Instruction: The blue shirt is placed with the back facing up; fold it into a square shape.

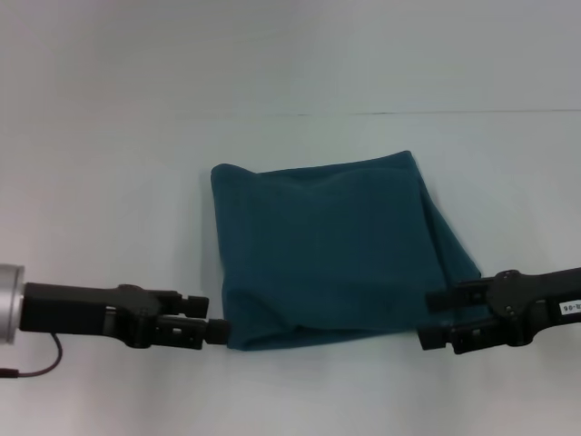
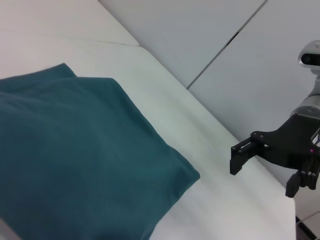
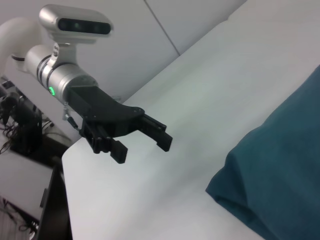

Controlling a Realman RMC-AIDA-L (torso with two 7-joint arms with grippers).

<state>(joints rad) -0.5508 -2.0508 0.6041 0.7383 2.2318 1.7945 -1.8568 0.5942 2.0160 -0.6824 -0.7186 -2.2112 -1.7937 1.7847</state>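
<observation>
Item 1. Dark teal-blue cotton shirt [image 1: 331, 250], folded into a compact, roughly square bundle. It lies flat near the middle of the bench, plain fabric uppermost, no lettering visible. The far edge is a soft rounded fold; the near edge shows stacked layers. Along the side toward the robot's right a lower layer sticks out past the top one as a slanted flap. Faint creases run across the top surface. The left wrist view [image 2: 75, 155] shows one rounded corner of the bundle, and the right wrist view [image 3: 280, 175] shows another corner with a small layered fold at its lip.

Item 2. White matte bench [image 1: 109, 200], plain surface, carrying the shirt. A thin dark seam crosses it, and the white surface carries on beyond.

Item 3. Left claw [image 1: 218, 331], black, on a black arm with a silver wrist collar. It sits low at the near left corner of the shirt, its tip right at the fabric edge; whether it touches cannot be told. In the right wrist view [image 3: 142, 140] its fingers stand apart with nothing between them, clear of the cloth.

Item 4. Right claw [image 1: 431, 318], black, bearing a small white label on its arm. It sits at the near right corner of the shirt, overlapping the protruding flap in the head view. In the left wrist view [image 2: 240, 157] it hangs apart from the bundle and holds nothing; how wide its fingers stand cannot be told.
</observation>
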